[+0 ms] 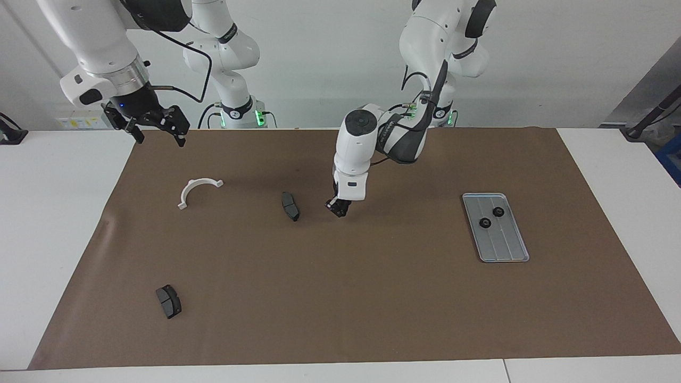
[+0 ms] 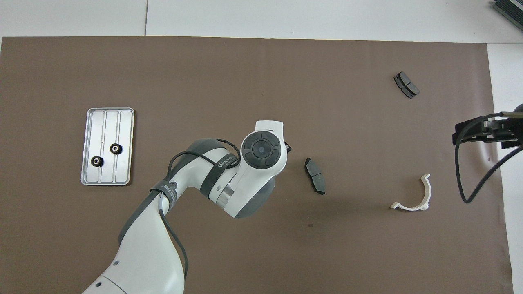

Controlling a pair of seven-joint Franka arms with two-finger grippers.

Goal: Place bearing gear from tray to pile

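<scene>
My right end effector (image 1: pixel 157 126) waited open, well apart from the tray (image 1: pixel 508 250), toward the right arm's end. My left end effector (image 1: pixel 339 209) hung low between a brake pad (image 1: pixel 290 206) and the tray; I could not tell its grip. Two gears (image 1: pixel 484 223) lay in the tray. Risk: a gear released here could roll against the pad.

My arms (image 1: pixel 354 154) are glossy white with dark grey joint bands and black cables, and they end in black pincers. Under me lies a plain brown mat (image 1: pixel 340 298) on a white table (image 1: pixel 53 213), and on it a silver-grey tray (image 1: pixel 500 244) with lengthwise grooves holds two black gears (image 1: pixel 484 223) with pale centres. The two brake pads (image 1: pixel 290 206) are dark grey, and the half-ring (image 1: pixel 194 190) is white.
</scene>
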